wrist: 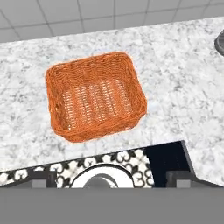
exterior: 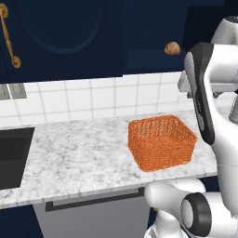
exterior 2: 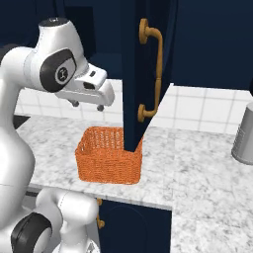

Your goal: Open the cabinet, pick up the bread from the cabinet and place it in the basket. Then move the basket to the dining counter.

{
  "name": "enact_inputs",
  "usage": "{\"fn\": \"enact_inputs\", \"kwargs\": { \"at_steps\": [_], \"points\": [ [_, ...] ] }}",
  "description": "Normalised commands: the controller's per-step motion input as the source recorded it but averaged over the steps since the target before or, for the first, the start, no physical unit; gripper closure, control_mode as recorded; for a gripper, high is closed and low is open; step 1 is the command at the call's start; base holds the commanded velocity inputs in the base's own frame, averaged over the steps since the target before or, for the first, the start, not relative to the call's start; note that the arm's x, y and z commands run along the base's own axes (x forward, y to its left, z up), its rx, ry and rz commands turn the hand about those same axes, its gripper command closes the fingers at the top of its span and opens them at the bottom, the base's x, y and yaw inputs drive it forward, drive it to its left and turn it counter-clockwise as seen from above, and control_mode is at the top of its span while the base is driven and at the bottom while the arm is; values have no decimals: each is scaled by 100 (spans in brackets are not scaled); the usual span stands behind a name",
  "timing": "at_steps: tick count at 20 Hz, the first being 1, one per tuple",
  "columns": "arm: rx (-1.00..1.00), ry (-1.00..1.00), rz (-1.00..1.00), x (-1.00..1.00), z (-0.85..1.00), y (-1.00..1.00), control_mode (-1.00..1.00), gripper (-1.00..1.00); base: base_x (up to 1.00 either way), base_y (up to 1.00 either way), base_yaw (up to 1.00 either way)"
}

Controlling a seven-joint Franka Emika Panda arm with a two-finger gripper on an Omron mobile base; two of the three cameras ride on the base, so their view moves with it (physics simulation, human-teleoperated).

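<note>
The orange mesh basket (exterior: 160, 142) (exterior 2: 109, 159) (wrist: 94, 96) stands empty on the marble worktop near its front edge. Above it is the dark navy cabinet; its door (exterior 2: 134, 74) with the brass handle (exterior 2: 157, 69) is swung open toward me. On the shelf inside lies a small tan-brown lump (exterior: 172, 48) that looks like the bread. My gripper (exterior 2: 87, 105) (wrist: 109, 178) hangs above the basket and points down at it. It is open, its fingertips (wrist: 40, 178) are wide apart and nothing is between them.
A black sink (exterior: 14, 155) is set into the worktop at the left. A grey canister (exterior 2: 244, 133) (wrist: 220, 41) stands at the right. A shut cabinet door with its own brass handle (exterior: 9, 37) is at upper left. A grey drawer front (exterior: 93, 214) lies below the worktop.
</note>
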Motion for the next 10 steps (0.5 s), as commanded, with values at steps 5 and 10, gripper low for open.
{"fn": "enact_inputs", "kwargs": {
  "at_steps": [5,10],
  "points": [
    [8,-47,-40,49,46,0,-100,-100,0,0,0],
    [3,-19,-34,59,52,-14,-100,-100,0,0,0]
  ]
}}
